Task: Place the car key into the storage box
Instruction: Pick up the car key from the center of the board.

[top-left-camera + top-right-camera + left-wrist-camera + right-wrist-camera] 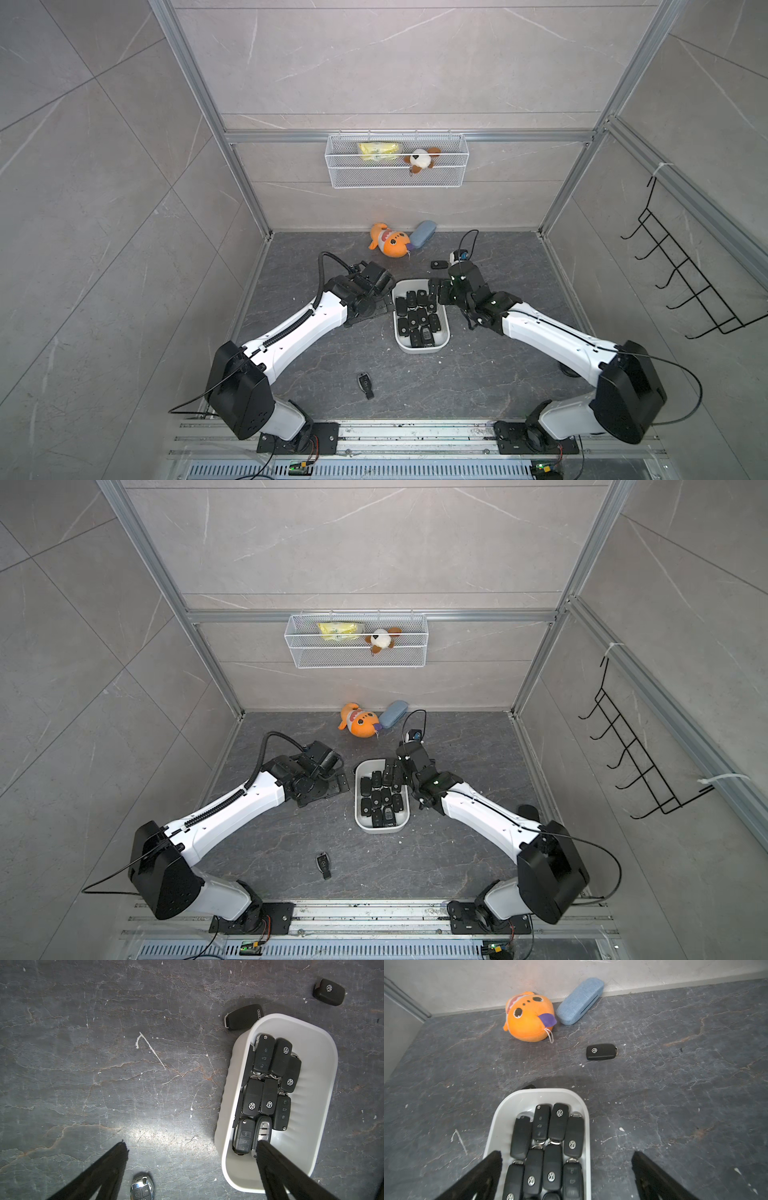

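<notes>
Tabletop (478,374): carrying everything below. Left fingers (270,1167): hovering spread wide and empty, half over the box's near end, half over bare tabletop. Right fingers (485,1174): hanging wide apart, gripping nothing, straddling the box's rim on the right arm's side. Box (419,350): sitting between both arms, holding about a dozen black keys (415,318). Plush (390,243) and case (423,235): lying by the back wall. Audi key (244,1017): lying just beside the box's far corner. VW key (439,264): lying beyond the box. Chrome key (365,385): lying near the front, well apart.
</notes>
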